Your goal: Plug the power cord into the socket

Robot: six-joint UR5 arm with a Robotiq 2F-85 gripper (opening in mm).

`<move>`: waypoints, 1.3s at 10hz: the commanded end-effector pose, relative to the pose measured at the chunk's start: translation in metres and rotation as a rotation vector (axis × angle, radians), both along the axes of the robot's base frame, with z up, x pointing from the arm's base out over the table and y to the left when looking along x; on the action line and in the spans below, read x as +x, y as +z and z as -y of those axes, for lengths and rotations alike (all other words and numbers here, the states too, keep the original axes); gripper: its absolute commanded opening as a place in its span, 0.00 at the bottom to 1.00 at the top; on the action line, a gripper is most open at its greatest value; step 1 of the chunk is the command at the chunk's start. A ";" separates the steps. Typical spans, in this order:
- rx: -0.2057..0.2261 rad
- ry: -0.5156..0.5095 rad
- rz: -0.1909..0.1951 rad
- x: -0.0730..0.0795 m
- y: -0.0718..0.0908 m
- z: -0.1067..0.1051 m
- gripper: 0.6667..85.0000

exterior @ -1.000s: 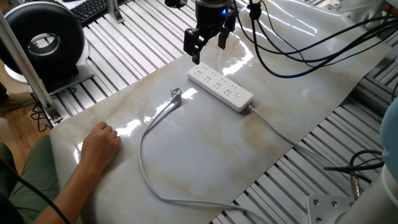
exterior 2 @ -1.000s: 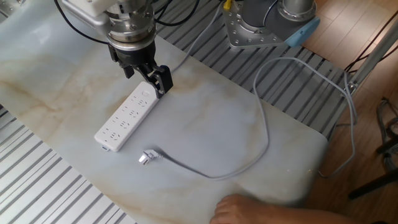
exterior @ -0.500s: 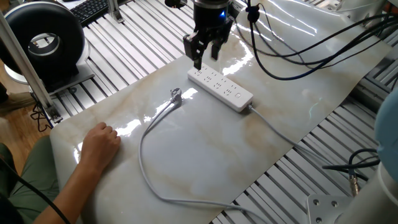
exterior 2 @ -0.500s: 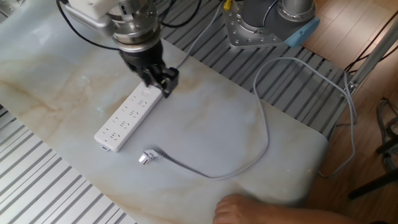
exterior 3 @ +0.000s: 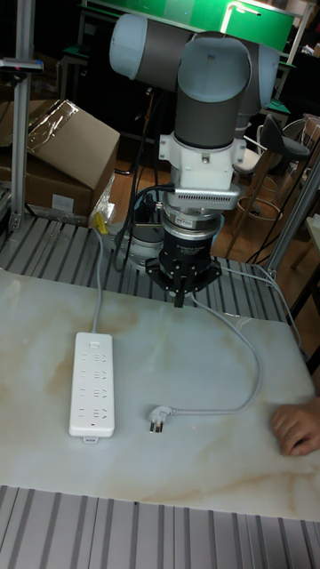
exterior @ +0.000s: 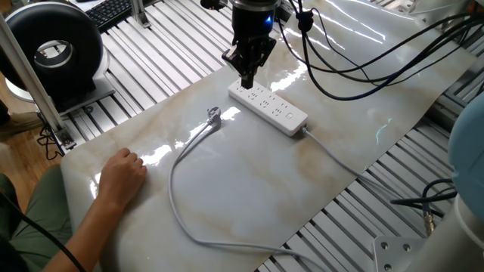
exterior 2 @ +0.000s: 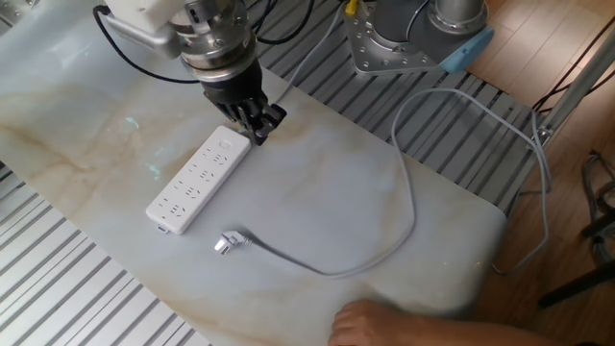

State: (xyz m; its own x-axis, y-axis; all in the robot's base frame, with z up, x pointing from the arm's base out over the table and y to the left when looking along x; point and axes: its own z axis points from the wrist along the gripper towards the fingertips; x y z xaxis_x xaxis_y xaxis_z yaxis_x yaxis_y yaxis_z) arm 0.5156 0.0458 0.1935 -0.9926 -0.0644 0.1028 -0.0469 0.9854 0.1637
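Note:
The socket, a white power strip (exterior: pixel 268 108) (exterior 2: pixel 197 180) (exterior 3: pixel 92 382), lies flat on the marble-patterned table. The power cord's grey plug (exterior: pixel 214 115) (exterior 2: pixel 228 242) (exterior 3: pixel 160 418) rests on the table a short way from the strip, prongs showing. Its light-grey cable (exterior: pixel 175 202) (exterior 2: pixel 384 252) (exterior 3: pixel 253 373) curves away across the tabletop. My gripper (exterior: pixel 246 74) (exterior 2: pixel 258 126) (exterior 3: pixel 181 296) hangs high above the table. It is shut with nothing between its fingers, touches neither strip nor plug, and is well away from the plug.
A person's hand (exterior: pixel 121 174) (exterior 2: pixel 384 325) (exterior 3: pixel 298 431) rests on the table near the cord. A grey cable (exterior: pixel 333 159) fixed to the strip's end runs off the table. Black robot cables (exterior: pixel 355 68) hang behind the arm. A black fan (exterior: pixel 53 49) stands beyond the table corner.
The gripper's fingers have gone from spread to together while the wrist turned, and it shifted slightly high above the table. Plug, cord, strip and hand have not moved.

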 end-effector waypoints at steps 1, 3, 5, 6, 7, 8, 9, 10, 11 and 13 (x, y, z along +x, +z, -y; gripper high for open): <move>-0.049 0.032 -0.006 -0.002 -0.001 0.013 0.00; -0.080 0.093 0.080 0.019 -0.003 0.022 0.00; -0.058 0.125 0.094 0.030 -0.006 0.005 0.01; -0.055 0.122 0.072 0.029 -0.005 -0.002 0.01; -0.054 0.108 0.046 0.026 -0.002 -0.008 0.00; -0.065 0.093 0.019 0.020 0.000 -0.006 0.00; -0.067 0.081 0.018 0.019 0.001 -0.006 0.00; -0.057 0.076 0.033 0.024 -0.001 -0.009 0.00; -0.035 0.055 0.050 0.029 -0.003 -0.015 0.00; -0.042 0.025 0.074 0.040 -0.012 -0.018 0.00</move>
